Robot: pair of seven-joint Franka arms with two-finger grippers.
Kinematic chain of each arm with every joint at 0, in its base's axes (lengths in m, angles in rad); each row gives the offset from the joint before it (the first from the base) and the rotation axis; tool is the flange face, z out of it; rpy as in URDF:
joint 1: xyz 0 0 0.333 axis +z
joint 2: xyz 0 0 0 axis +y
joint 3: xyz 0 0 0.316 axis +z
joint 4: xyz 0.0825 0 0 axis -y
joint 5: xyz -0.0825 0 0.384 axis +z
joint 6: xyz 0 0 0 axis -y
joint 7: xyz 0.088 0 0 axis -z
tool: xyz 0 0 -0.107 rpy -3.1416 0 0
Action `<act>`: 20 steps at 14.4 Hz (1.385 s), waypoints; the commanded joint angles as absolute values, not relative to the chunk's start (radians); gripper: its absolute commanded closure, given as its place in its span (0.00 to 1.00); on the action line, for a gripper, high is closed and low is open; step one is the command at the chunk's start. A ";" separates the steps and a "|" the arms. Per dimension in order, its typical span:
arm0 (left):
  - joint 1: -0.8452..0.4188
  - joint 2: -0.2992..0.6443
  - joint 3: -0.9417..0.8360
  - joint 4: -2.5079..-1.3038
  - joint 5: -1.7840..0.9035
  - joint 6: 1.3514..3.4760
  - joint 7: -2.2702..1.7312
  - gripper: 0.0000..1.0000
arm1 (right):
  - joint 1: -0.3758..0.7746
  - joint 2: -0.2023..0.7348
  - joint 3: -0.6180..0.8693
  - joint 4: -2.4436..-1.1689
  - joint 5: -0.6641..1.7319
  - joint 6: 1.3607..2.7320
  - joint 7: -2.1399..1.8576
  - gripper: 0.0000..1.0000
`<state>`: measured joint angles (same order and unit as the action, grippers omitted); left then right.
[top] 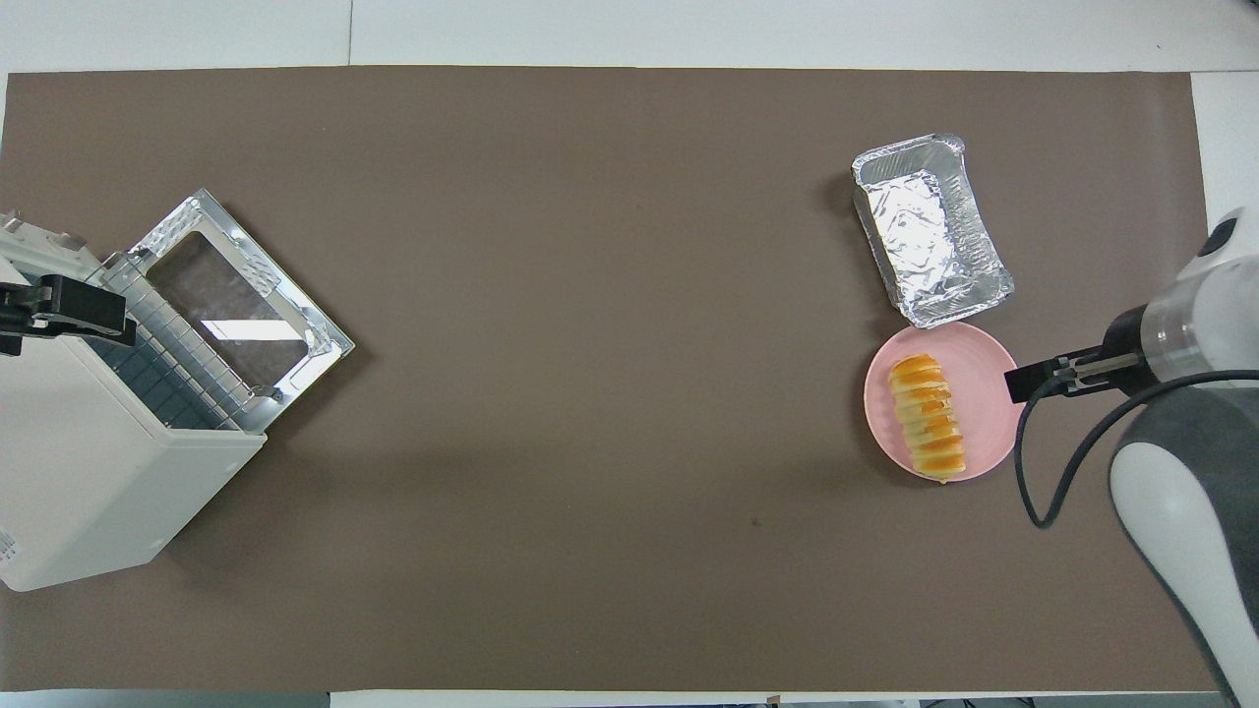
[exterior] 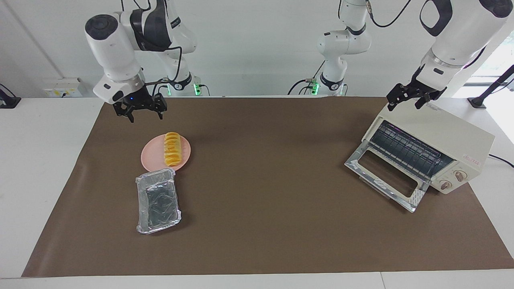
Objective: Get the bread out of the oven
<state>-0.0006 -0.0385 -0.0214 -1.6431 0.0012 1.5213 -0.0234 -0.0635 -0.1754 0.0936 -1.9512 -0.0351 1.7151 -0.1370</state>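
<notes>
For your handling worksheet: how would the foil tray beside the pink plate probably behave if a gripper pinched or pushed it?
The foil tray looks thin and crinkled, so its walls would probably dent under a pinch. It appears empty, so likely light, and a push would probably slide it across the brown mat.

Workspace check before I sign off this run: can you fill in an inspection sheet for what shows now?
Surface: brown mat on a white table.
Job's things: bread lies on the pink plate; oven stands at the left arm's end, door dropped open, nothing on its rack.
Clutter: foil tray, beside the plate and farther from the robots.
Grippers: right gripper open, empty, raised clear of the plate; left gripper open, waiting over the oven's top.
Cables: black cable loops from the right arm's wrist; oven's cord trails off the table.
Surroundings: white wall, wall socket.
</notes>
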 commanded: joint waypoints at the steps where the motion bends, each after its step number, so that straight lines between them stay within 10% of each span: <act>1: 0.005 -0.049 -0.020 -1.651 -0.017 1.532 -0.009 0.00 | -0.113 -0.140 0.100 -1.798 -0.009 1.559 -0.216 0.00; 5: 0.005 -0.049 -0.020 -1.649 -0.017 1.532 -0.009 0.00 | -0.155 -0.048 0.100 -1.563 -0.009 1.370 -0.256 0.00; 20: 0.008 -0.048 -0.020 -1.649 -0.017 1.534 -0.009 0.00 | -0.192 -0.038 0.094 -1.595 0.020 1.433 -0.238 0.00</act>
<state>-0.0006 -0.0385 -0.0212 -1.6430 0.0012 1.5216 -0.0233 -0.1765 -0.0415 0.0904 -1.6045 -0.0052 1.4217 -0.2298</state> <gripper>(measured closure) 0.000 0.000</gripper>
